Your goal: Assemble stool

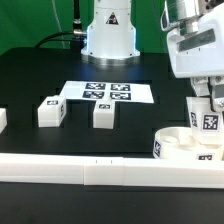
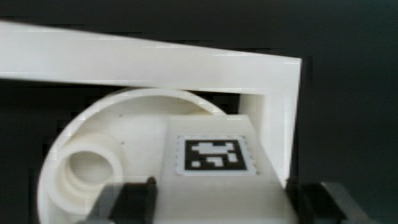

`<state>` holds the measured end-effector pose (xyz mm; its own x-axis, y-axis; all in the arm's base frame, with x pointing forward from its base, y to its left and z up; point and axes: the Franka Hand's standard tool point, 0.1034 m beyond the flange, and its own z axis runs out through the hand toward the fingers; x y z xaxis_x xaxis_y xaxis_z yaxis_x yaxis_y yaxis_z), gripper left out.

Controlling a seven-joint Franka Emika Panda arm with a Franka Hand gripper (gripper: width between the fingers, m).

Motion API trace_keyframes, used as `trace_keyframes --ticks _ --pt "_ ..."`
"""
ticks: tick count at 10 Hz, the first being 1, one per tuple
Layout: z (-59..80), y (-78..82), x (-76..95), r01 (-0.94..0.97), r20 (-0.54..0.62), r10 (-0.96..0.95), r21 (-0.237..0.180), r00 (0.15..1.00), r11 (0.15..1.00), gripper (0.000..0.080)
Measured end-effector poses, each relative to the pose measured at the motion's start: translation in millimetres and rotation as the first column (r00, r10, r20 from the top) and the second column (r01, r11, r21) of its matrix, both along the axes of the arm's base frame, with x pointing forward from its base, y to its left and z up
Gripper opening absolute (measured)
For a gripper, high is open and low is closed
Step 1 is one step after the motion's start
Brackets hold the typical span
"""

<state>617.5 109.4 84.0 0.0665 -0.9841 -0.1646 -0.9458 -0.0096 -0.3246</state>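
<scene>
Marker board (image 1: 100, 92) lies mid-tabletop (image 1: 40, 70), in front of the arm base (image 1: 108, 35). Left leg (image 1: 50, 112) and middle leg (image 1: 103, 114) stand side by side, apart, just before the board. Seat (image 1: 178, 146) lies at the exterior view's right, just behind the front rail (image 1: 90, 172). Third leg (image 2: 217, 150) is upright over the seat, between the fingers of the pincer (image 2: 222, 205); contact with the seat cannot be told

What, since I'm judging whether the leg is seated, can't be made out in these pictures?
1. Exterior view: the upright leg's lower end and its socket, hidden behind the seat's rim.
2. Wrist view: whether the tool pinches the leg; its fingers are cut off by the picture's edge and blurred.
3. Exterior view: the white piece at the exterior view's left edge, cut off, so unidentifiable.
</scene>
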Motion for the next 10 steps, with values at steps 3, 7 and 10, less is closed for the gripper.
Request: trace_keyframes --ticks 3,7,10 --pt "-0.9 0.4 -0.8 0.034 -0.006 -0.034 0.016 0.999 0.999 0.0523" --pt "28.0 0.4 4.2 -0.058 0.036 0.058 0.000 0.998 0.998 0.0642" --pt "29.6 2.3 3.3 -0.198 0.053 0.201 -0.049 0.978 0.979 0.0649"
